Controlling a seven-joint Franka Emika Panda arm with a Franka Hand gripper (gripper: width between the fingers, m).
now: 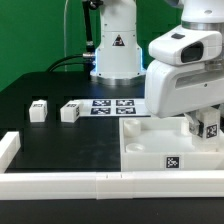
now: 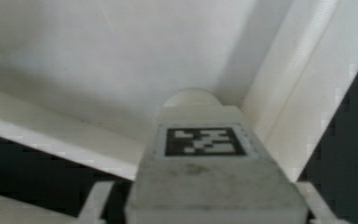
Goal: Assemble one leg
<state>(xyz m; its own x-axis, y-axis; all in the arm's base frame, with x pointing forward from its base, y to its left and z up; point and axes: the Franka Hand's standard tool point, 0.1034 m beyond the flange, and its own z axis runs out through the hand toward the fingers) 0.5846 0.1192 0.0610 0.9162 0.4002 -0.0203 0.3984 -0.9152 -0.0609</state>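
My gripper (image 1: pixel 203 124) is shut on a leg (image 1: pixel 211 127), a stubby white post with a square tag, and holds it upright over the right part of the large white panel (image 1: pixel 150 140). In the wrist view the leg (image 2: pixel 202 150) fills the middle between my fingers (image 2: pixel 101 200), with its rounded end close to the panel (image 2: pixel 87 60); I cannot tell if they touch. Two more legs (image 1: pixel 38 110) (image 1: pixel 70 112) lie on the black table at the exterior view's left.
The marker board (image 1: pixel 112 106) lies behind the panel, in front of the arm's base (image 1: pixel 115 55). A low white rail (image 1: pixel 90 185) runs along the table's front edge, with a corner piece (image 1: pixel 8 148) at the exterior view's left.
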